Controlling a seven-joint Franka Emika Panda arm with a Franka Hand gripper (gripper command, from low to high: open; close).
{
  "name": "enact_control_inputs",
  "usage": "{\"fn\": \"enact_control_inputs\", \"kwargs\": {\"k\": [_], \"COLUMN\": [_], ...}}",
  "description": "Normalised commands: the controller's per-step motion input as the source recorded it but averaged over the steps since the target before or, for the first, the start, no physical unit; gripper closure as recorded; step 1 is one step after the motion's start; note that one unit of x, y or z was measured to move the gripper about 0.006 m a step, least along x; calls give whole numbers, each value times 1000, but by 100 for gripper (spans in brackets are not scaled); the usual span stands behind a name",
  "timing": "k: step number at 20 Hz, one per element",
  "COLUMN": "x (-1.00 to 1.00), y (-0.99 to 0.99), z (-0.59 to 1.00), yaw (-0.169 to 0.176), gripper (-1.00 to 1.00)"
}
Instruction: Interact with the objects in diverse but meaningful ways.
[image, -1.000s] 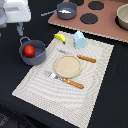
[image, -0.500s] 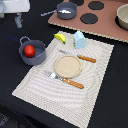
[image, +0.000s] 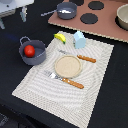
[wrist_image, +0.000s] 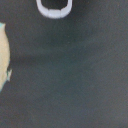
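Observation:
In the exterior view a dark grey two-handled pot (image: 33, 53) stands at the left of the striped placemat (image: 35, 82), with the red tomato (image: 29, 50) inside it. The yellow banana (image: 59, 37) and the pale blue-white carton (image: 79, 39) lie side by side at the mat's far edge. My gripper (image: 22, 13) is in the top left corner, high and apart from the pot; its jaws are too blurred to read. The wrist view shows a dark surface, a white loop (wrist_image: 54, 8) and a beige edge (wrist_image: 3, 55), with no fingers in sight.
A wooden plate (image: 67, 65) sits mid-mat with a wooden-handled knife (image: 80, 57) beyond it and a fork (image: 67, 80) in front. A grey saucepan (image: 66, 10) holding something white, a toy stove (image: 95, 17) and a beige pot (image: 122, 16) line the back.
The arm has drawn back toward the top left corner of the exterior view. The tomato, pot, banana and carton have not moved.

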Motion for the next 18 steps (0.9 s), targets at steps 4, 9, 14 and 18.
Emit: {"fn": "enact_control_inputs", "kwargs": {"k": [4, 9, 14, 18], "x": [946, 1000, 1000, 1000], "y": [-20, -19, 0, 0], "z": [311, 396, 514, 528], "yaw": [45, 0, 0, 0], "gripper": [-100, -100, -100, -100]}}
